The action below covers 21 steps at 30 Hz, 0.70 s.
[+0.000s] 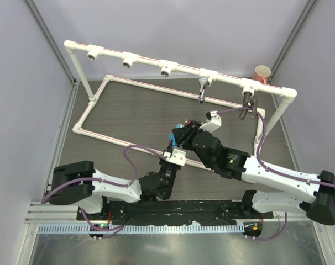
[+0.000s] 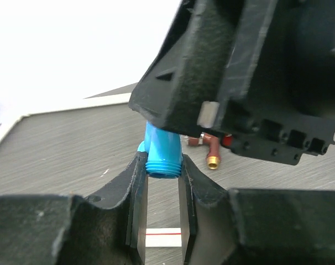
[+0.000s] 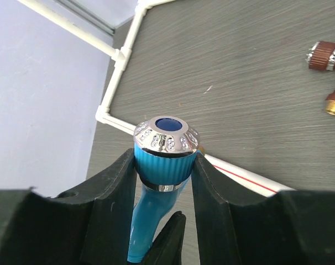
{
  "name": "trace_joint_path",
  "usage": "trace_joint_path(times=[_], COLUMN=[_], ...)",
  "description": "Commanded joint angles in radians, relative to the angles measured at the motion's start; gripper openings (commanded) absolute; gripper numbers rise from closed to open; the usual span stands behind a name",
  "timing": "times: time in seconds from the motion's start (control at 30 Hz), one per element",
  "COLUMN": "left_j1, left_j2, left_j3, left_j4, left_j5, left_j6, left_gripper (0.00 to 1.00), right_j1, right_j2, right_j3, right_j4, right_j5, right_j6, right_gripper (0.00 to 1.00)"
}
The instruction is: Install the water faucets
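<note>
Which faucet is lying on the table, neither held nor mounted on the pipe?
The copper faucet: the blue faucet is gripped, the silver faucet and the dark grey faucet hang from the white pipe.

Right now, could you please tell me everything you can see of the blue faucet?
The blue faucet is bright blue, plastic-looking, with a ribbed knob topped by a shiny chrome cap with a blue centre, a chrome ring beneath, and a threaded blue end. It appears lifted above the grey table, held between both hands: the right hand clamps the knob, the left hand pinches the threaded end.
</note>
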State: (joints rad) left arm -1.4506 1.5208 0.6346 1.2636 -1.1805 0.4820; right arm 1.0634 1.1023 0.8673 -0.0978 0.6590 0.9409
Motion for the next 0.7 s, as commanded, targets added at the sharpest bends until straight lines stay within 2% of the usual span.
trace_joint_path(times=[0.0, 0.03, 0.1, 0.13, 0.27, 0.37, 0.47, 0.6, 0.67], left_j1=[0.013, 0.022, 0.039, 0.047, 0.094, 0.131, 0.151, 0.182, 0.208], left_j2=[-0.111, -0.129, -0.187, -0.209, -0.338, -0.434, -0.528, -0.71, -0.772], left_j3=[-0.044, -0.064, -0.084, -0.108, -0.159, -0.206, -0.246, -0.25, -0.254], left_j4=[0.105, 0.055, 0.005, -0.044, -0.206, -0.279, -0.302, -0.476, -0.529], left_j5=[0.005, 0.015, 0.025, 0.041, 0.097, 0.134, 0.16, 0.229, 0.268], left_j6=[-0.163, -0.189, -0.282, -0.319, -0.535, -0.597, -0.605, -0.687, -0.739], left_gripper=[0.0, 0.0, 0.0, 0.0, 0.0, 0.0, 0.0, 0.0, 0.0], right_j1=[0.001, 0.001, 0.001, 0.0, 0.001, 0.001, 0.0, 0.0, 0.0], right_j2=[-0.074, -0.093, -0.108, -0.119, -0.197, -0.234, -0.269, -0.277, -0.279], right_j3=[-0.017, -0.022, -0.037, -0.045, -0.108, -0.162, -0.204, -0.29, -0.307], right_j4=[0.09, 0.121, 0.141, 0.173, 0.271, 0.358, 0.429, 0.573, 0.598], right_j5=[0.024, 0.022, 0.004, -0.01, -0.056, -0.093, -0.162, -0.278, -0.382], right_j6=[-0.025, -0.034, -0.062, -0.083, -0.171, -0.24, -0.376, -0.656, -0.74], right_gripper=[0.38, 0.46, 0.55, 0.63, 0.79, 0.84, 0.85, 0.85, 0.85])
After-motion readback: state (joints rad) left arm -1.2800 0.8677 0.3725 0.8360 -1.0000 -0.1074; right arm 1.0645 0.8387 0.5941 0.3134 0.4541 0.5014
